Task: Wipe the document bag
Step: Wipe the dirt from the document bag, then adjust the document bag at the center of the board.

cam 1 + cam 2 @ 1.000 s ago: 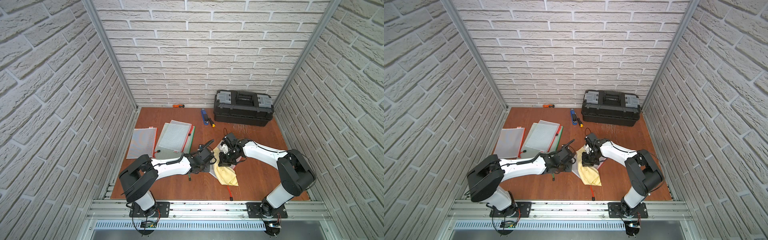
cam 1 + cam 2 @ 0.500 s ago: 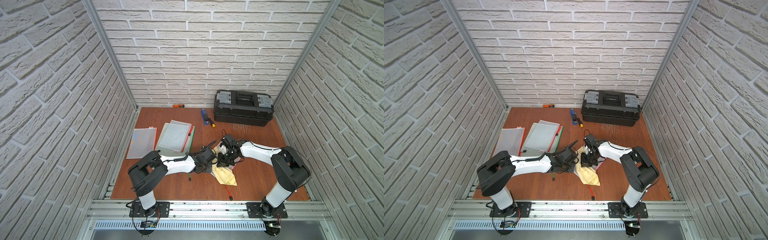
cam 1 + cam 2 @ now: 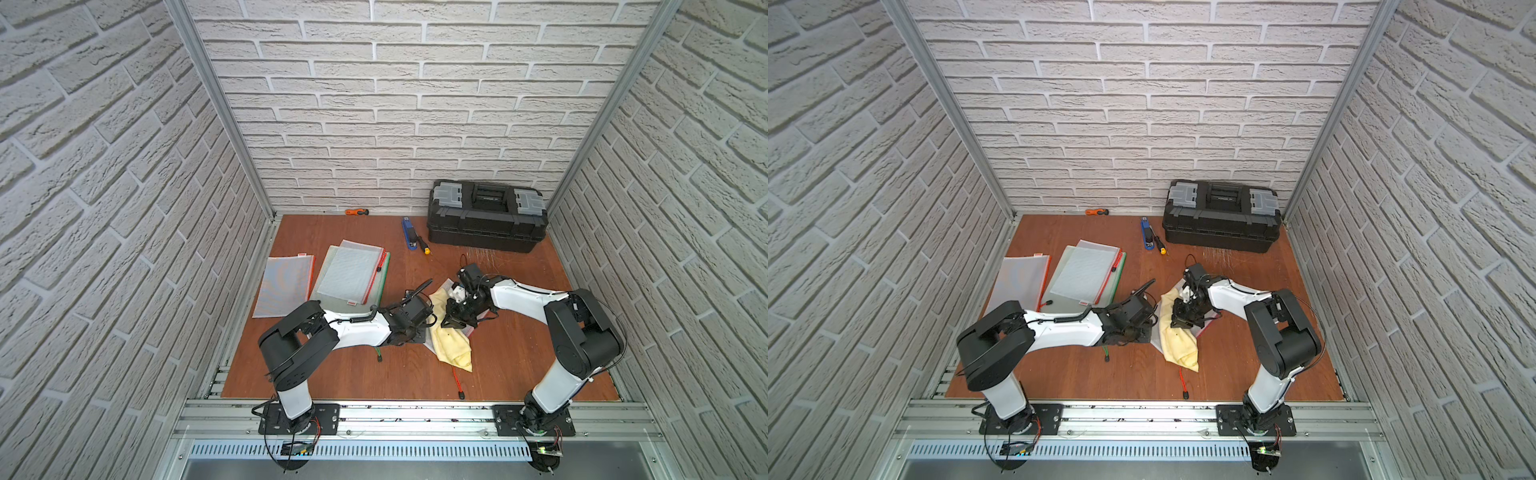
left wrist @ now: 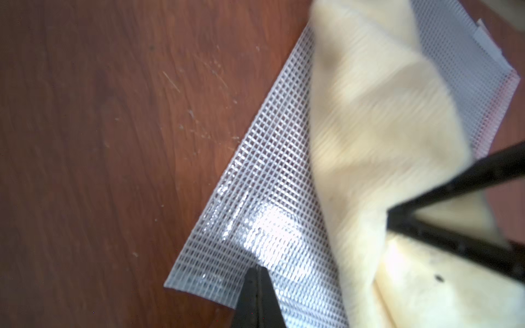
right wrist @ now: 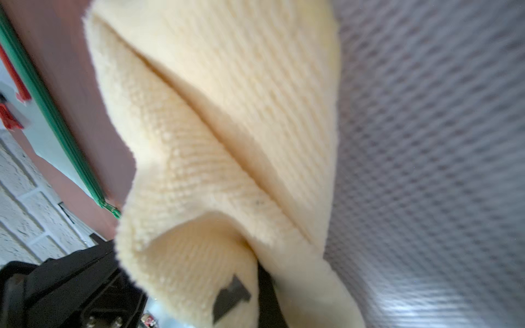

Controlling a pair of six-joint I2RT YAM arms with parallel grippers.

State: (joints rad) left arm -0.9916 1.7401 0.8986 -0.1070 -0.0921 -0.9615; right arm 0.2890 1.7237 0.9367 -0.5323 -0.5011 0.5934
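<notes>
The document bag [image 4: 270, 170], a clear mesh pouch with a red edge, lies flat on the wooden floor, mostly under a pale yellow cloth [image 4: 383, 127]. In both top views only its corners [image 3: 445, 286] [image 3: 1177, 286] show past the cloth [image 3: 451, 349] [image 3: 1177, 345]. My left gripper [image 4: 257, 272] is shut, its tips resting on the bag's near corner [image 3: 417, 332] [image 3: 1142, 330]. My right gripper [image 5: 255, 284] is shut on a bunched fold of the cloth [image 5: 227, 113], held low over the mesh [image 5: 426, 142], right beside the left one [image 3: 455, 322] [image 3: 1183, 322].
Other document bags [image 3: 351, 272] [image 3: 284, 284] lie at the left. A black toolbox [image 3: 486, 216] stands at the back right, with a blue stapler [image 3: 410, 239] and a screwdriver [image 3: 423, 245] beside it. An orange tool [image 3: 357, 212] lies by the back wall. A red cord [image 3: 457, 380] trails toward the front edge.
The left arm's elbow has swung inward and its gripper has slid a little toward the cloth. The right gripper has drawn the cloth slightly toward the right over the bag.
</notes>
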